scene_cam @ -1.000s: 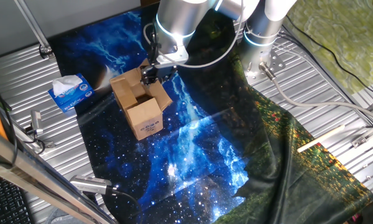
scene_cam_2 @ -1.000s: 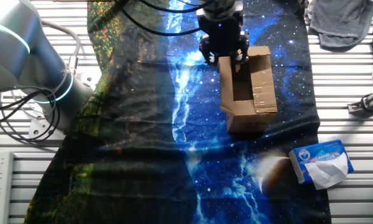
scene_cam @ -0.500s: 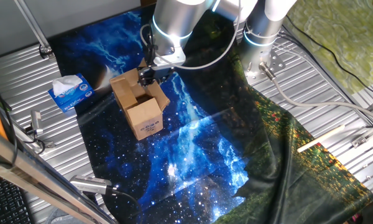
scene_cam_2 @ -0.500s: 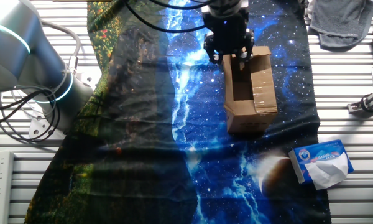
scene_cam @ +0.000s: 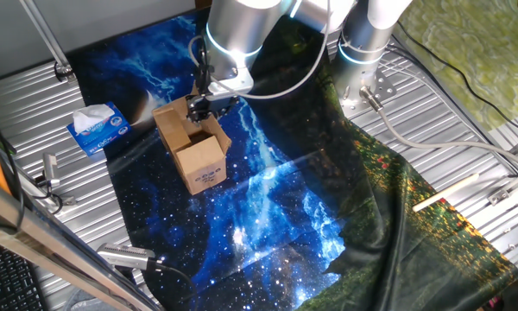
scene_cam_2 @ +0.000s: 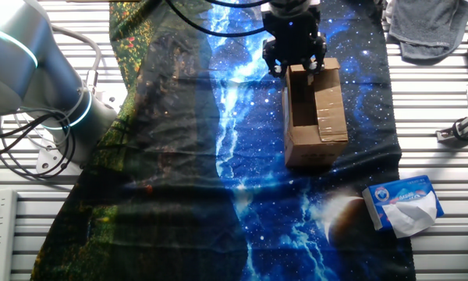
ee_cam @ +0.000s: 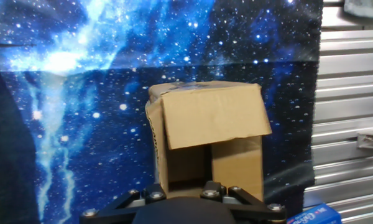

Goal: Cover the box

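Note:
The box (scene_cam: 197, 149) is a small brown carton with dark printing on its near side, standing on the starry blue cloth (scene_cam: 268, 207). It also shows in the other fixed view (scene_cam_2: 317, 117) and in the hand view (ee_cam: 206, 134). My gripper (scene_cam: 200, 110) hangs over the box's rim (scene_cam_2: 295, 69), its two dark fingers apart and holding nothing. One flap (ee_cam: 211, 113) leans in over the opening against the gripper. The other flaps stand up or lie outward. In the hand view the gripper's body and its two fingers show at the bottom edge.
A blue and white tissue box (scene_cam: 97, 128) lies on the metal tabletop beside the cloth (scene_cam_2: 404, 204). A grey cloth (scene_cam_2: 431, 27) lies at one corner. A second arm's base (scene_cam: 363, 47) stands behind. Metal tools (scene_cam_2: 460, 129) lie near the table edge.
My gripper has moved sideways over the box's opening, pushing the flap under it up and inward. The box has stayed in place.

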Tool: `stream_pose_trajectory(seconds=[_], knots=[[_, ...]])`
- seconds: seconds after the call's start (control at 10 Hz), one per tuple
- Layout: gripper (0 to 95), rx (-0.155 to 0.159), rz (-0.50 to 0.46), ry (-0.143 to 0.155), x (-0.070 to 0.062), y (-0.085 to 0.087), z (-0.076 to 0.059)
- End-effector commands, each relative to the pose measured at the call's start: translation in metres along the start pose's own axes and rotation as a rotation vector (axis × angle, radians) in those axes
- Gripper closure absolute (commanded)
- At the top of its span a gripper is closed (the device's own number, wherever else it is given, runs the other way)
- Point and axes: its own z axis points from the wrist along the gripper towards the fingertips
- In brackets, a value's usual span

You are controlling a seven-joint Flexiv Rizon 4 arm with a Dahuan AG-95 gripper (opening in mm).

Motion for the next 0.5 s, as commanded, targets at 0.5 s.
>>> stream_pose_trajectory(seconds=[0.5], knots=[[57.0,0.007,-0.009,0.014,-0.0038,-0.0118,-0.0027]])
